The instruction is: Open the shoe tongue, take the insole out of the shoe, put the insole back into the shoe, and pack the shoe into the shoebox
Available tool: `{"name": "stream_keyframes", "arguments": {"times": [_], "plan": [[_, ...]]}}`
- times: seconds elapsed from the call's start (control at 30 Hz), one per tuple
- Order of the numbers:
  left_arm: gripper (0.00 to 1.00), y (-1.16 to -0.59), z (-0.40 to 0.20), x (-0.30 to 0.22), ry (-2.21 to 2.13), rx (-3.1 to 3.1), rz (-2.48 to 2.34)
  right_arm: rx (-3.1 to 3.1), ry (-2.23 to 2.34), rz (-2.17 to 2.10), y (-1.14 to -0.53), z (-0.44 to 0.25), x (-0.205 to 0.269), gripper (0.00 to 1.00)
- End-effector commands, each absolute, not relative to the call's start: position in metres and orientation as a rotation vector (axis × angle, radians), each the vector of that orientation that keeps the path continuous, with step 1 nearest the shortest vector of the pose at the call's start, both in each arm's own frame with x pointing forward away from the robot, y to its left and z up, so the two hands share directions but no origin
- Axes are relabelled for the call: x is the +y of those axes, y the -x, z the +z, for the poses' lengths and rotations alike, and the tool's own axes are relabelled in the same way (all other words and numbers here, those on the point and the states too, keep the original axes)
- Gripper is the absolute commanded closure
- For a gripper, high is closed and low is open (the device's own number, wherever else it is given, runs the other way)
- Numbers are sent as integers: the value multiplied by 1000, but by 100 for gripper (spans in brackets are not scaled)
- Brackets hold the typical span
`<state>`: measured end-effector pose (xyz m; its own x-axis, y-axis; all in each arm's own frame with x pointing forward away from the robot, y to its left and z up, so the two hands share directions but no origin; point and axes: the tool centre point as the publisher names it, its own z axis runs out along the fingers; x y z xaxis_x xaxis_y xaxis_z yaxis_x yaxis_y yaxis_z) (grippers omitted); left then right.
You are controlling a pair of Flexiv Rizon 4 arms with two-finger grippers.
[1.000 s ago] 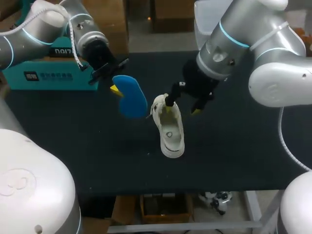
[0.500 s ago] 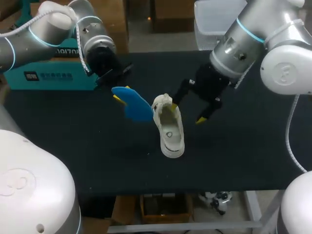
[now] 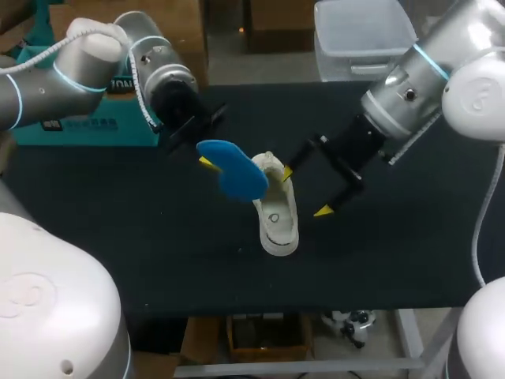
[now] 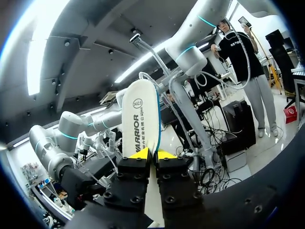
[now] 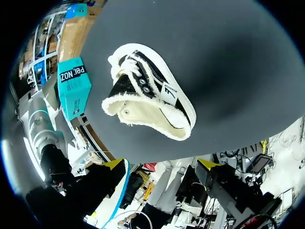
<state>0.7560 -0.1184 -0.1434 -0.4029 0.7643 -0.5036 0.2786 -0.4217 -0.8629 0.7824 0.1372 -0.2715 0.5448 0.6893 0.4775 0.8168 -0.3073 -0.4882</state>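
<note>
white shoe [image 3: 274,212] mid-table, opening up, left gripper [image 4: 151,155] clamped on blue insole [image 3: 234,169] held over its far-left rim, right gripper [image 3: 304,192] spread wide, empty, just right of shoe, teal shoebox [image 3: 91,133] far left, contents unseen

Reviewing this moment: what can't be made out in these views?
Head view: left arm covers most of the shoebox; open or closed, unclear.
Head view: the insole hides part of the shoe's left rim.
Left wrist view: shoe absent; the insole in the left end effector blocks what lies ahead.
</note>
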Motion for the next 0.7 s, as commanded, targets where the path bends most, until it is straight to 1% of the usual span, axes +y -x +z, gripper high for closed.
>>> {"name": "stream_keyframes", "arguments": {"times": [0.03,0.2,0.53,0.7], "plan": [[100,-751,-150,-119,1359,-1427,1980,-1180,2057,-263,-780,-277,130,0],[100,-752,-146,-120,1210,-1404,2065,-1180,2057,-263,-780,-277,130,0],[100,-756,-132,-119,1106,-1368,2103,-1180,2057,-263,-780,-277,130,0],[100,-755,-129,-121,1109,-1367,2093,-940,2050,-261,-777,-281,130,0]]}}
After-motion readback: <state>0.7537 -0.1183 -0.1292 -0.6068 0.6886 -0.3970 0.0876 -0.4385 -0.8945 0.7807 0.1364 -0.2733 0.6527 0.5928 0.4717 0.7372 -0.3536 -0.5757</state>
